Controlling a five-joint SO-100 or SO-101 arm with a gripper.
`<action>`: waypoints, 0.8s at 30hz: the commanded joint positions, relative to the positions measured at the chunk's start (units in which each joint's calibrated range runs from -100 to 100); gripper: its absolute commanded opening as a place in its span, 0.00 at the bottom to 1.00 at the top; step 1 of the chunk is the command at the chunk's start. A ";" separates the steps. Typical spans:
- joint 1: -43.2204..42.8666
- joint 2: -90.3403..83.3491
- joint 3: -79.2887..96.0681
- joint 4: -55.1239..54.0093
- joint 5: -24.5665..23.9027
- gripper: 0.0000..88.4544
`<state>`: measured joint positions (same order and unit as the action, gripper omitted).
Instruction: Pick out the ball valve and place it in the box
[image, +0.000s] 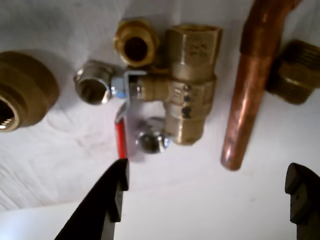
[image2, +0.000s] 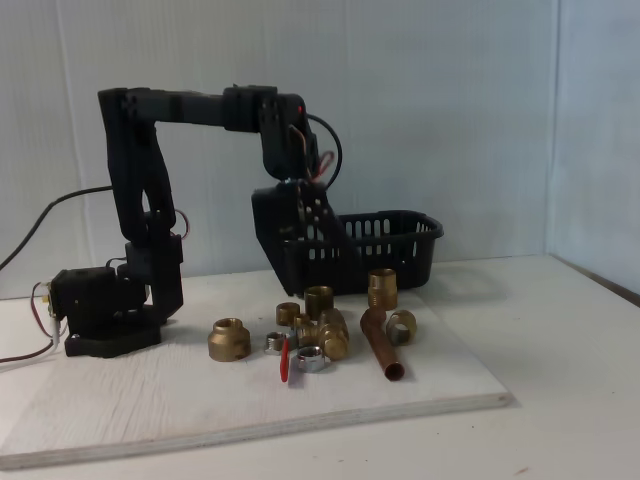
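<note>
black two-finger gripper (image: 205, 192) spread wide in the wrist view, one finger at lower left, the other at the lower right edge, nothing between them. it hangs above the white board (image: 190, 210), not touching any fitting.

chunky brass ball valve with thin red lever handle (image: 187, 90) lies on the board just ahead of the open fingers, body running top to bottom in the wrist view, red lever pointing down toward the left finger tip. small brass threaded coupling (image: 136, 44) sits touching the valve's upper left; a silver nut (image: 93, 82) is just left of the valve stem, a small shiny silver fitting (image: 152, 141) beside the valve's lower end. large round brass coupling (image: 22, 97) lies well apart at the left edge. copper pipe piece (image: 250, 90) lies right of the valve, near but apart, with a ribbed brass fitting (image: 297, 72) behind it at the right edge.

in the fixed view the valve (image2: 322, 335) sits mid-cluster on the board, the black slotted oval plastic basket (image2: 395, 250) behind it, black arm (image2: 190, 110) bent over with its gripper in front of the basket's left end.
</note>
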<state>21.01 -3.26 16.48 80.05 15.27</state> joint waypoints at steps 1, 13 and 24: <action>-0.27 1.86 -1.41 0.06 1.24 0.38; 0.25 9.58 -2.85 -1.83 2.90 0.38; 0.32 10.26 -2.85 -2.78 4.87 0.38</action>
<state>21.08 7.33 16.39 78.07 20.02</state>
